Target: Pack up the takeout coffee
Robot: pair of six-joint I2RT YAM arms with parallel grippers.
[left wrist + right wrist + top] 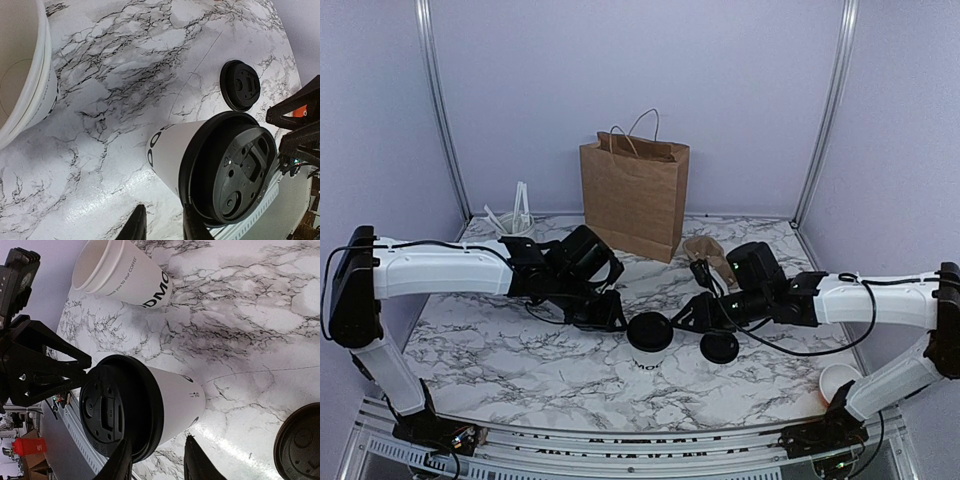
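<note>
Marble-patterned table, lilac walls, a brown paper bag upright at the back. The left gripper, part open and empty, sits just left of the standing takeout coffee, white paper lettered "MO" under a black lid. Rightward: a loose black lid, the right gripper likewise open and empty, lidless cups printed "DMO".

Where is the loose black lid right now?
In the top view, the loose lid lies flat on the table, right of centre, just right of the lidded cup.
</note>
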